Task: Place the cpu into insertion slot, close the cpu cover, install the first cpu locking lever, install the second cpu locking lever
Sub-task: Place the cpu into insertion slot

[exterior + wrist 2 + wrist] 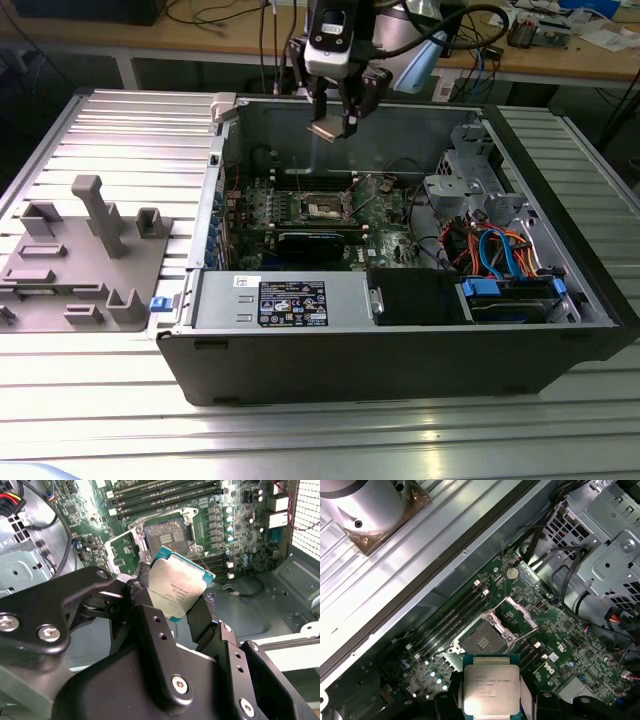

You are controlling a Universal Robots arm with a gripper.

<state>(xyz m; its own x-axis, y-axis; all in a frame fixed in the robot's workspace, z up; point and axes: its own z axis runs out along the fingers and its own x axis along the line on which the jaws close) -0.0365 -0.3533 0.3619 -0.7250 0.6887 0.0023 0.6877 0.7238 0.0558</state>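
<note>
Silvery cpu — one | gripper pinching it | one insertion slot uncovered | one cpu cover raised

- Bright, even overhead light in the exterior view; pale glare patches on ribbed silvery aluminium table.
- Deep shadow inside open dark-grey metal computer case, perhaps hiding detail along the bottom.
- Washed-out highlight across green circuit board in the second wrist view.
- Soft sheen on silvery-grey square cpu.

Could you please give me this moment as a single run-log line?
gripper: shut on cpu | position: above motherboard | insertion slot: empty | cpu cover: open
</note>
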